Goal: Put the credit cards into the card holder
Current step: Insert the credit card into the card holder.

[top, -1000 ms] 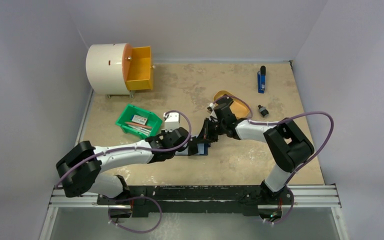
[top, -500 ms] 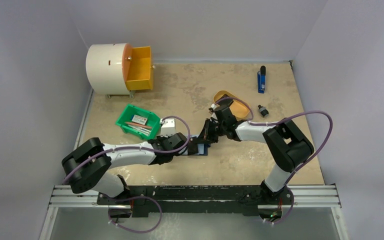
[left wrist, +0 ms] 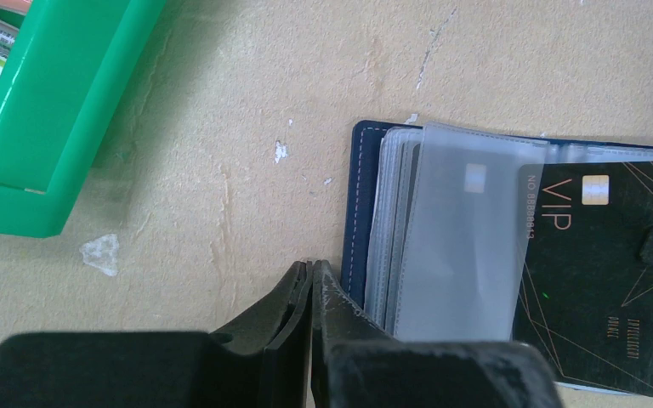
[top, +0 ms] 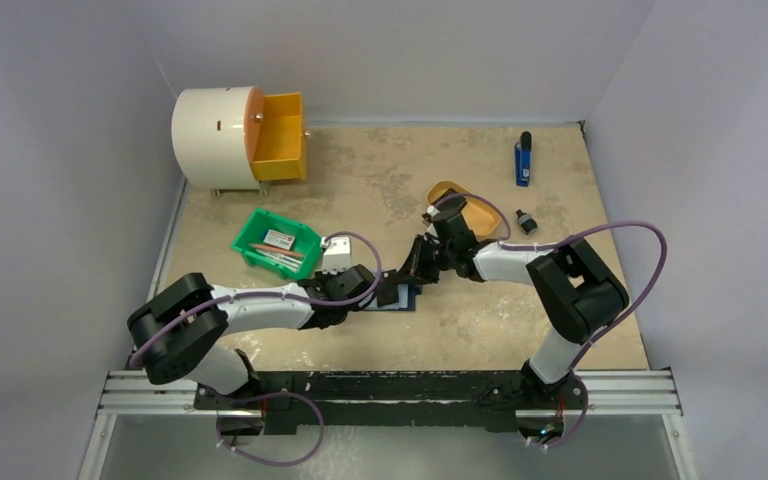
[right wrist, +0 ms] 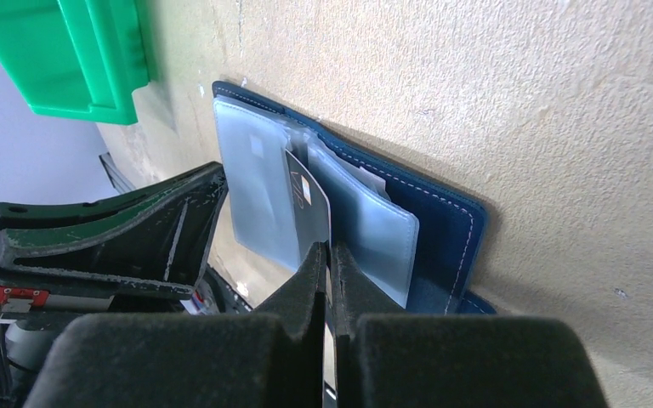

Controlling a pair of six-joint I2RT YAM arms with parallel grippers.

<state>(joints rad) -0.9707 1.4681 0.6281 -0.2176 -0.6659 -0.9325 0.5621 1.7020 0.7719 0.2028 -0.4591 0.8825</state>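
Beige speckled tabletop [top: 380, 180] under grey walls. Near front centre, between both arms: navy card holder [left wrist: 359, 212], lying open and flat, inner side up, fan of clear sleeves [left wrist: 459, 238] stacked on it. Long axis of open spread roughly left-right across table in top view; stitched outer edge toward left arm, other half toward right arm. Black VIP credit card [left wrist: 595, 297] over sleeves on right-arm half, print sideways in left wrist view, far end cut by frame; in right wrist view seen edge-on, standing among sleeves. Right gripper [right wrist: 329, 255] pinched tight on that card, fingers narrow, card edge between pads. Left gripper [left wrist: 310, 270] closed, fingers pressed together, nothing between, tips low at table just beside holder's stitched edge; touching holder or not, cannot tell. Green bin [left wrist: 42, 127] close by on left-arm side, apart from holder. Farther back: mustard oval tray [top: 475, 212] behind right wrist, white drum [top: 215, 135] with open orange drawer [top: 280, 135] at back left, blue object [top: 523, 160] at back right
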